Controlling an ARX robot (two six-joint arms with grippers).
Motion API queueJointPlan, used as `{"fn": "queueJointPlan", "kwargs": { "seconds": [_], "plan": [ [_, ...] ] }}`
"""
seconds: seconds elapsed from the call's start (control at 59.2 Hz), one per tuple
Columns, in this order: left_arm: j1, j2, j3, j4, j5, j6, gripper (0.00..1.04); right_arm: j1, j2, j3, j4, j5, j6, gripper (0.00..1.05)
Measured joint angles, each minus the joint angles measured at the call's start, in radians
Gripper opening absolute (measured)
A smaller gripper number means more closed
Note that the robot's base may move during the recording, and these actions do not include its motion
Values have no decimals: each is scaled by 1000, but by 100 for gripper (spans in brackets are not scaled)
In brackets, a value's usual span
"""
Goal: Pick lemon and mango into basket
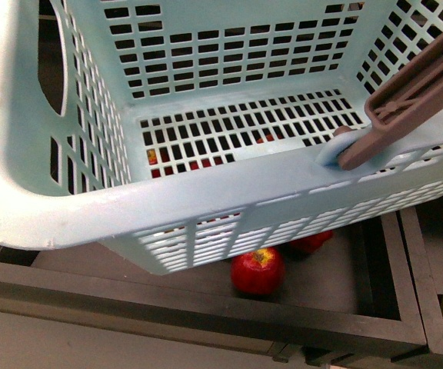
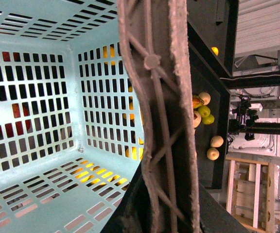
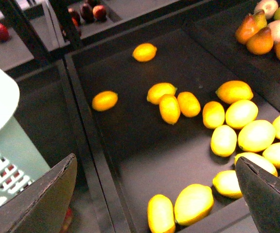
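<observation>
right gripper stood open, empty, nearer arm | mango lay in dark tray ahead of it, apart, long axis crosswise to finger line | lemon lay near | basket held no fruit | left gripper held the basket's handle

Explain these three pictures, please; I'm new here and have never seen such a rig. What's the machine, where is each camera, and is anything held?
It is a two-armed robot. The front picture, from its body, shows a teal basket, nothing in it, above a dark crate with a red apple. The left wrist camera looks into that basket past its brown handle; that arm's tool grips that handle. The right wrist camera shows the right tool open and empty over a tray of yellow oval fruit.
</observation>
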Motion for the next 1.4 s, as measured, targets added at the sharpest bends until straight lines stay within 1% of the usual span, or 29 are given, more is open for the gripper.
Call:
{"fn": "queueJointPlan", "kwargs": {
  "seconds": [0.068, 0.135, 0.203, 0.304, 0.338, 0.405, 0.456, 0.524, 0.557, 0.608, 0.692, 0.828, 0.912, 0.996, 1.216, 1.402],
  "plan": [
    [-1, 0, 0, 0, -3, 5, 6, -50, 0, 8, 16, -28, 6, 96],
    [-1, 0, 0, 0, 1, 6, 6, -136, 8, 9, 49, -77, 0, 96],
    [0, 0, 0, 0, 0, 4, 6, -248, 68, 8, 125, -149, -17, 96],
    [0, 0, 0, 0, 2, 5, 6, -347, 197, -5, 236, -218, -37, 96],
    [-1, 0, 0, 0, 3, 5, 6, -383, 272, -7, 301, -244, -48, 96],
    [-1, 0, 0, 0, 4, 4, 6, -433, 406, -7, 425, -262, -71, 96],
    [-1, 0, 0, 0, 4, 5, 6, -470, 539, -7, 549, -280, -93, 96],
    [0, 0, 0, 0, 0, 5, 6, -518, 784, 11, 754, -284, -132, 96],
    [0, 0, 0, 0, -1, 5, 6, -536, 880, 28, 822, -292, -140, 96],
    [0, 0, 0, 0, 0, 5, 6, -557, 1038, 68, 918, -295, -149, 96],
    [0, 0, 0, 0, 0, 5, 6, -580, 1269, 141, 1018, -307, -166, 96],
    [-1, 0, 0, 0, 1, 5, 6, -607, 1555, 242, 1063, -331, -208, 96],
    [-1, 0, 0, 0, 2, 4, 6, -631, 1694, 309, 1059, -370, -247, 96],
    [0, 0, 0, 0, 1, 5, 6, -666, 1800, 381, 1046, -390, -255, 96],
    [0, 0, 0, 0, 1, 5, 6, -754, 1980, 550, 985, -430, -262, 96],
    [-1, 0, 0, 0, 3, 4, 6, -764, 2079, 667, 924, -446, -261, 96]
  ]
}}
